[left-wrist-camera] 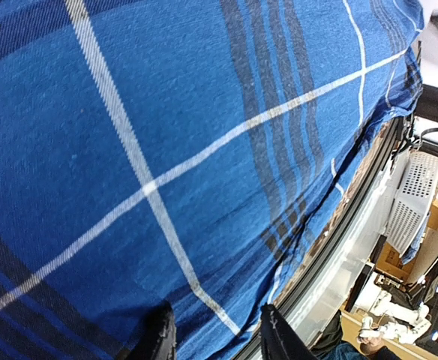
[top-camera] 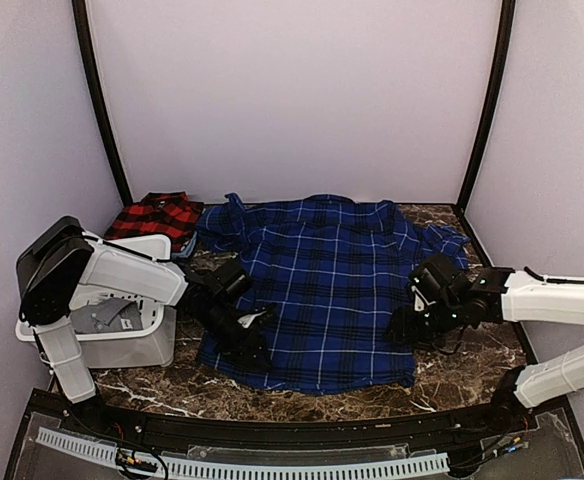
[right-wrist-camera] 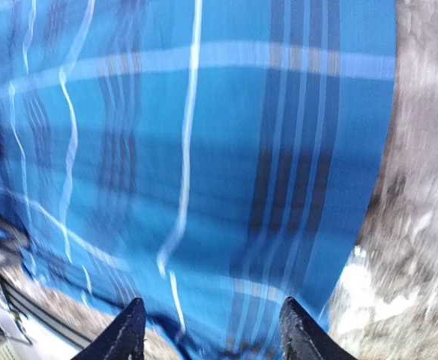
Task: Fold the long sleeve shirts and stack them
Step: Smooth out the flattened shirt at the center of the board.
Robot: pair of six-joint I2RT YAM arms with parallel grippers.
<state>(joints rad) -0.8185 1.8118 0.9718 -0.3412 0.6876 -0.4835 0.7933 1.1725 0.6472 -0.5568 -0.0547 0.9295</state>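
Note:
A large dark blue plaid shirt (top-camera: 322,285) lies spread flat on the marble table. A red-and-black plaid shirt (top-camera: 157,216) lies bunched at the back left. My left gripper (top-camera: 255,345) is low over the blue shirt's front left part, jaws open with nothing between them; the cloth (left-wrist-camera: 166,150) fills its view. My right gripper (top-camera: 404,328) hovers open at the shirt's right edge; its view shows the blue cloth (right-wrist-camera: 204,150) and bare marble beside it.
A white bin (top-camera: 122,320) stands at the left under my left arm. The marble table (top-camera: 472,365) has a black rail along its front edge. Plain walls close off the back and sides.

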